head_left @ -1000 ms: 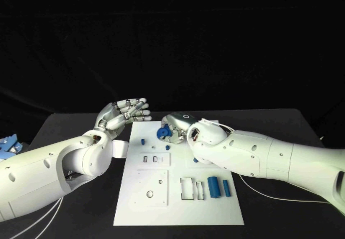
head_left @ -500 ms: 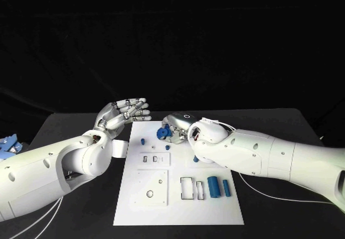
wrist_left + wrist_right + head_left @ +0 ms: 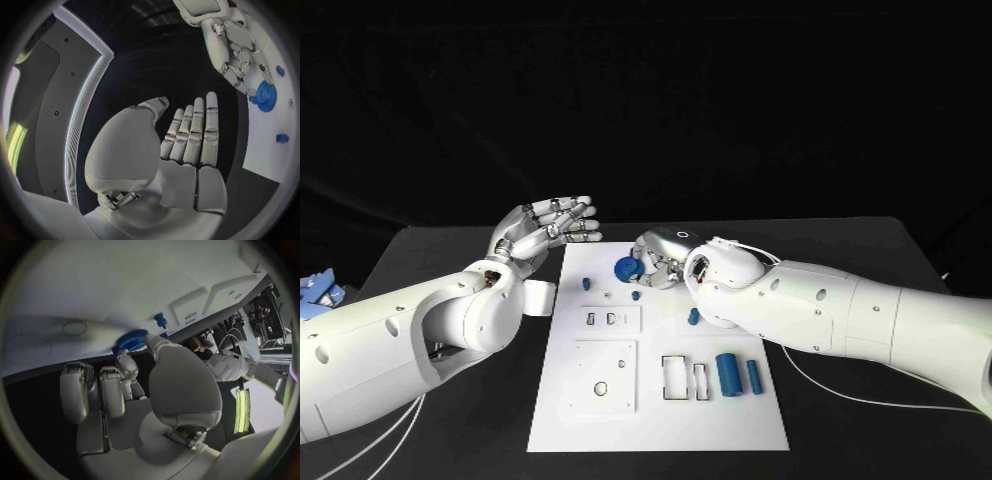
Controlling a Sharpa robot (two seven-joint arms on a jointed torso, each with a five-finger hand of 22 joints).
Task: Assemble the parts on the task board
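Pinching a blue gear (image 3: 629, 268) at the far end of the board (image 3: 661, 420), the right hand (image 3: 664, 256) has its fingers curled down around that part; the right wrist view shows the gear (image 3: 130, 340) at the tip of a finger, against the board's white surface (image 3: 94, 285). From the left wrist camera the same hand (image 3: 234, 47) reaches over the board with the gear (image 3: 264, 92) under its fingertips. Whether the gear is seated on the board or lifted just off it, I cannot tell.

The left hand (image 3: 545, 228) is raised beside the board's far left corner, palm facing sideways, fingers straight and close together, holding nothing; its wrist view shows the palm (image 3: 181, 145) bare.

Near the gear, two small blue pegs stand in the board: one to its left (image 3: 586, 284), one just in front (image 3: 635, 296). A third peg (image 3: 692, 317) stands close against the right forearm. Further toward the robot, two blue cylinders lie side by side on the board's right part, a thick one (image 3: 728, 373) and a thin one (image 3: 753, 377), next to two rectangular slots (image 3: 675, 378). On the left part sit a small plate with two slots (image 3: 610, 319) and a larger plate with holes (image 3: 606, 377).

The board lies lengthwise in the middle of the black table (image 3: 877, 250).
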